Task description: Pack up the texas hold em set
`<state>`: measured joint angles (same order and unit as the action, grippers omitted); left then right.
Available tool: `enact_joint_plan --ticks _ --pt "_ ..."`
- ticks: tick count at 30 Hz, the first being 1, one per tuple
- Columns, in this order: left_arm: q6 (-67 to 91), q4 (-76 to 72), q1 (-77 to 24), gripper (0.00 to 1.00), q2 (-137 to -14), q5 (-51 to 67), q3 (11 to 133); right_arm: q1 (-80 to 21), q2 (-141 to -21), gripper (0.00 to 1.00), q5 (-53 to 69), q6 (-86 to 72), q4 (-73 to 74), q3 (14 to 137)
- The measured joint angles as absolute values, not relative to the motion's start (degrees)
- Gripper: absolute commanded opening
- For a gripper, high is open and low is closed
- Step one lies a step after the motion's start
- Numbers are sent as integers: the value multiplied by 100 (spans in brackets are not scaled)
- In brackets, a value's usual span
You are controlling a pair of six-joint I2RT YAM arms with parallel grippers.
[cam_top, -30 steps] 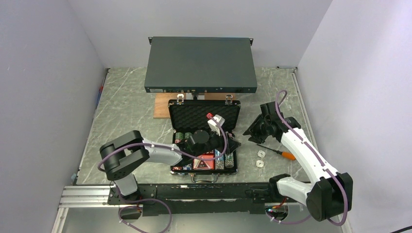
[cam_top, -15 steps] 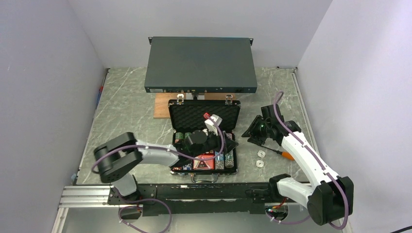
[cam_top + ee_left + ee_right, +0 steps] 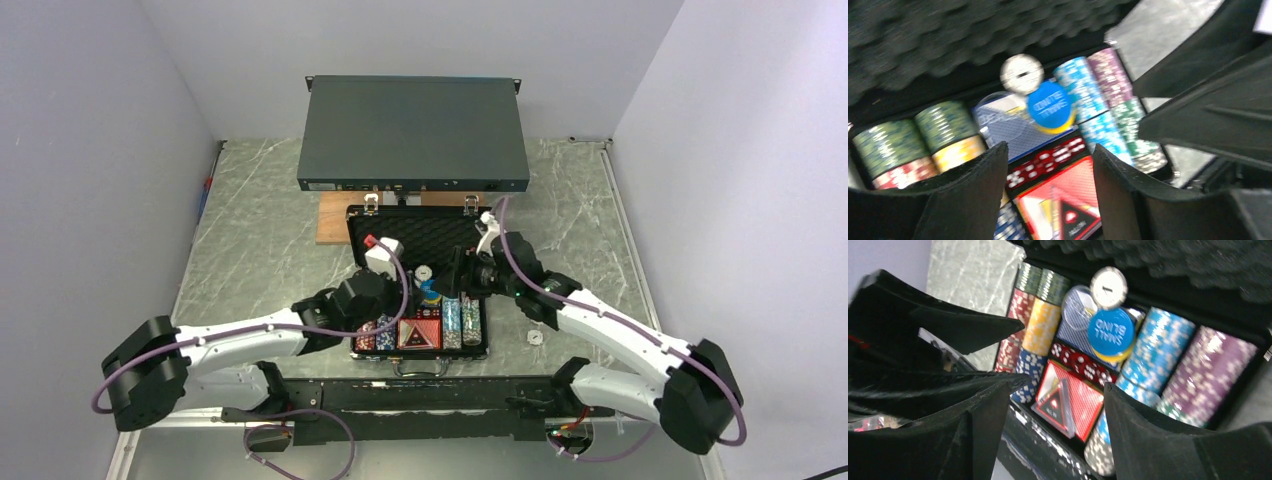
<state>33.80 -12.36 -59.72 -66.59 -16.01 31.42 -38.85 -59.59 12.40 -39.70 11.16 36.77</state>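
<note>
Swinging in from the right, the right gripper (image 3: 1055, 386) now hangs over the small black ribbed briefcase (image 3: 415, 232), lying open at near centre; the left gripper (image 3: 1048, 147) has drawn back leftward. Both pincers are released and empty. Crowded together, the grippers could clash or knock the loose blue round disc (image 3: 1110, 331) askew.
</note>
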Motion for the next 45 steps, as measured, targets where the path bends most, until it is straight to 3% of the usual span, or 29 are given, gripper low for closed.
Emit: enact_joint_plan --ticks 7,14,20,29,32,40,45 --pt "3717 -246 -5778 77 -5660 -1787 2641 -4071 -6938 56 904 -4442 -773 3107" --pt "4077 307 -5778 80 -3990 -1737 2215 -4222 -7533 44 421 -4672 -1275 3100" --pt "4178 604 -5778 82 -3253 -1723 2102 -4257 -7959 44 150 -4829 -1376 3317" --pt "4156 884 -5778 83 -3446 -1723 2102 -4257 -8337 43 -62 -4958 -1428 3470" --pt "4097 751 -5778 78 -3618 -1723 2099 -4257 -8396 41 -82 -5000 -1514 3476" --pt "3422 -307 -5776 44 -5205 -2071 2128 -4257 -8466 37 -121 -5050 -1636 3479" --pt "2873 -867 -5673 34 -6351 -2180 2397 -4254 -8488 36 -128 -5057 -1684 3479"
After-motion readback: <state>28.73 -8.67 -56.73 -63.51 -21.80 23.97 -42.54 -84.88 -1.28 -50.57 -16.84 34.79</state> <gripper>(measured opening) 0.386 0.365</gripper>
